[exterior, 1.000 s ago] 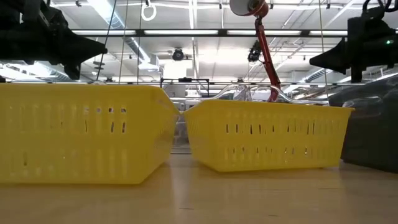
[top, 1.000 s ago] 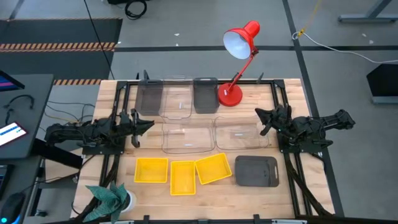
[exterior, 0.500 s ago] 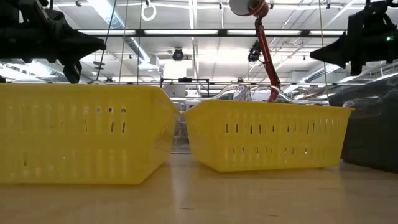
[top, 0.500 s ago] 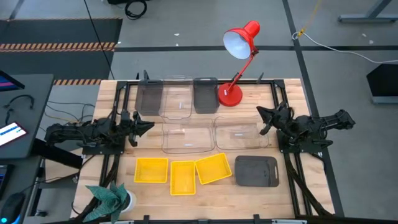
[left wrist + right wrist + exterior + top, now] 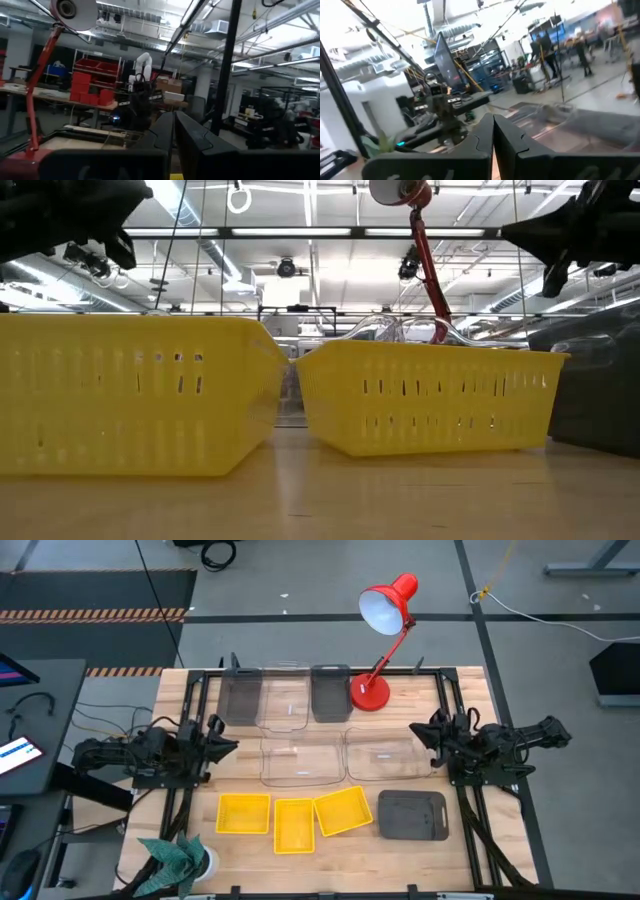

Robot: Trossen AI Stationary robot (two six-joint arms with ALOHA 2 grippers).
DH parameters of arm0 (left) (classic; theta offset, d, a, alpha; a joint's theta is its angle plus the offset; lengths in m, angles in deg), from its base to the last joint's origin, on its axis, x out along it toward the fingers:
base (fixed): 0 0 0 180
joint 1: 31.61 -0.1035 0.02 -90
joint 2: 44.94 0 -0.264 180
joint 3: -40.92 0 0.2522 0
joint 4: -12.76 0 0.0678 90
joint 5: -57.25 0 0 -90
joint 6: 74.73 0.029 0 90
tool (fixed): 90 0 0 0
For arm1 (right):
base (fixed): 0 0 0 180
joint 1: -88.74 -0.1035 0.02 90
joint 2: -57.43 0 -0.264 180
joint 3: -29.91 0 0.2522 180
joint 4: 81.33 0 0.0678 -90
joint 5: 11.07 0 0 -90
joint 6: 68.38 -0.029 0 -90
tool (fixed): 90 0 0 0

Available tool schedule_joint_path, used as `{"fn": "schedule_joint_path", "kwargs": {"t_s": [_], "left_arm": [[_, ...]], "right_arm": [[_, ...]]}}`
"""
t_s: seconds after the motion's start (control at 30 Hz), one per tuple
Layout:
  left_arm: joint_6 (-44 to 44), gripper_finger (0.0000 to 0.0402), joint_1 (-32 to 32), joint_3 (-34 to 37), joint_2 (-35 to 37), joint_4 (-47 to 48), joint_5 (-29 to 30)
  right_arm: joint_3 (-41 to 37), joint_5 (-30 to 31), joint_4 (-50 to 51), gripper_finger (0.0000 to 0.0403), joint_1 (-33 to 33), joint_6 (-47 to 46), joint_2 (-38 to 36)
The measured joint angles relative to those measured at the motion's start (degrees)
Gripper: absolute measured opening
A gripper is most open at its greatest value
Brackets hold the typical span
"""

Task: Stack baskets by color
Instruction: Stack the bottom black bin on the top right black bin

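Note:
Three yellow baskets (image 5: 244, 813), (image 5: 294, 824), (image 5: 343, 810) sit in a row on their bottoms near the table's front edge. Clear baskets (image 5: 300, 758), (image 5: 388, 752), (image 5: 283, 705) lie in the middle and toward the back. Grey baskets (image 5: 240, 698), (image 5: 330, 692) stand at the back, and a dark grey one (image 5: 412, 815) sits at the front right. My left gripper (image 5: 234, 746) hovers shut at the table's left, its fingers (image 5: 165, 134) together. My right gripper (image 5: 416, 731) hovers shut at the table's right, its fingers (image 5: 506, 134) together. Both tip upward, with nothing between the fingers.
A red desk lamp (image 5: 372, 690) stands at the back of the table, its head (image 5: 385, 606) reaching past the far edge. A black frame (image 5: 200, 690) runs along the table's sides. A green plant (image 5: 175, 858) stands at the front left corner.
Both grippers have tipped their fingers upward and risen a little; in the low view they have climbed toward the picture's top. The left one has drawn back slightly toward the table's left edge. The right one has rolled about its own axis. The baskets have stayed put.

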Motion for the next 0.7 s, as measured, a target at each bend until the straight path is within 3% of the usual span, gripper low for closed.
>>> {"fn": "schedule_joint_path", "kwargs": {"t_s": [0.13,0.33,0.43,0.7], "left_arm": [[-1.46,0.0024,-0.01,-0.01,0.0,-0.02,4.05],[4.0,0.0018,-0.02,-0.01,-0.01,-1.49,5.73],[6.97,0.002,-0.02,0.0,-0.02,-3.21,5.74],[13.93,0.0014,-0.02,0.01,-0.02,-6.77,9.71]], "right_arm": [[0.01,-2.98,-0.02,0.0014,-0.02,-0.44,1.55],[0.26,-2.77,0.28,0.0014,0.0,-0.7,3.92],[2.83,-6.64,1.16,0.0014,-0.14,-2.48,6.05],[15.06,-11.81,17.7,0.0014,-4.71,-12.57,21.84]]}}
